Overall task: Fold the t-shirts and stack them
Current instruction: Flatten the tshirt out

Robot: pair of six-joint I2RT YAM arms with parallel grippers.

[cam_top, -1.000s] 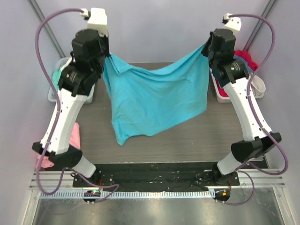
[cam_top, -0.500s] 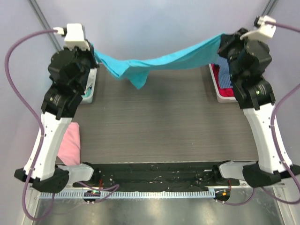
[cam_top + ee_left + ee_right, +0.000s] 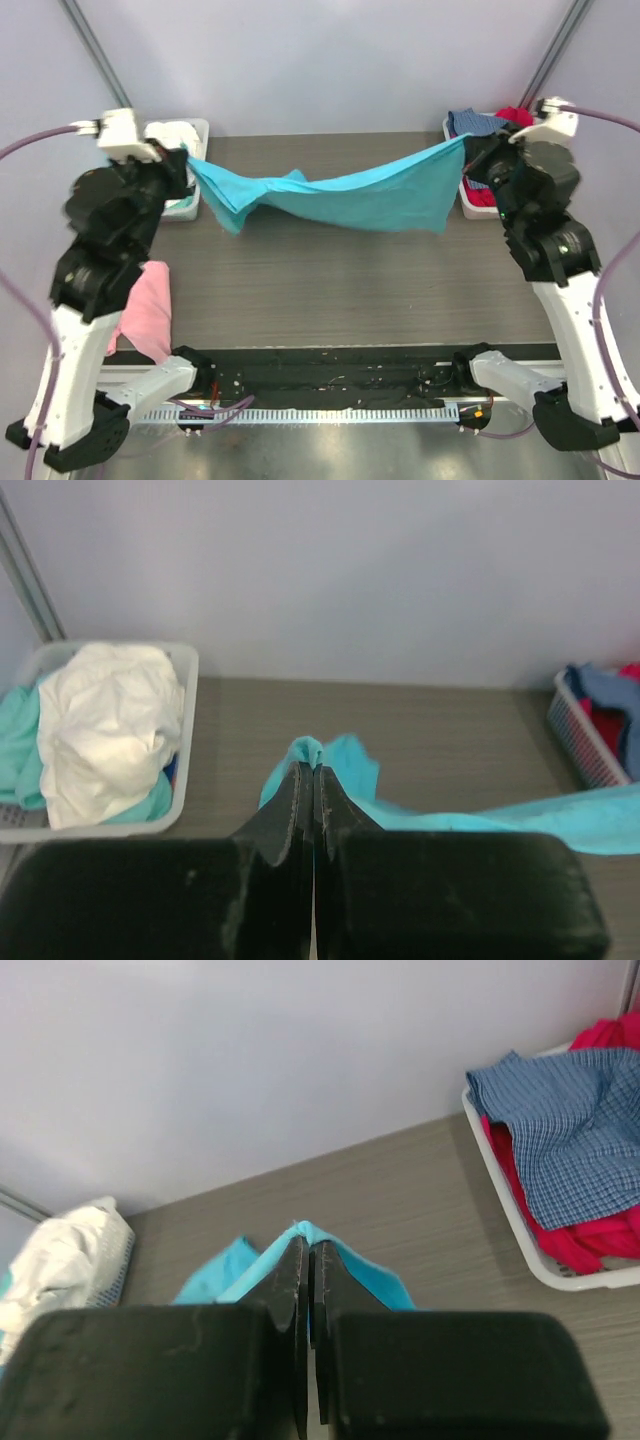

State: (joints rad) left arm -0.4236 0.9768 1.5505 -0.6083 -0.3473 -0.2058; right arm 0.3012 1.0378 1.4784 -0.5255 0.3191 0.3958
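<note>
Dark wood-grain tabletop point(image 3: 330, 290) fills the cell, pale walls behind it, and slung above the table's far half is the bright turquoise round-neck soft cloth t-shirt point(image 3: 350, 200), stretched out like a hammock! Its long axis runs left to right across the table. It sags in the middle, with a bunched fold hanging lower toward the table's left side and a flatter panel draping toward the right. Whether the lowest hem touches the table, I can't tell.

At the table's far-left corner sits a pale grey plastic tray point(image 3: 188, 710) heaped with white and mint cloth. At the far-right corner a matching slotted tray point(image 3: 520, 1232) holds red and blue-checked cloth. A pink soft cloth tee point(image 3: 148, 305) lies at the table's near-left edge.

Now the grips. The left gripper point(image 3: 312, 772) has its jaws pressed tight on a pinch of turquoise, and the right gripper point(image 3: 304, 1245) is just the same. Each arm holds one end, so neither is nearer, and the shirt hangs between them. I'd say the next move calls for an even lowering onto the table's middle, with that axis kept square.
</note>
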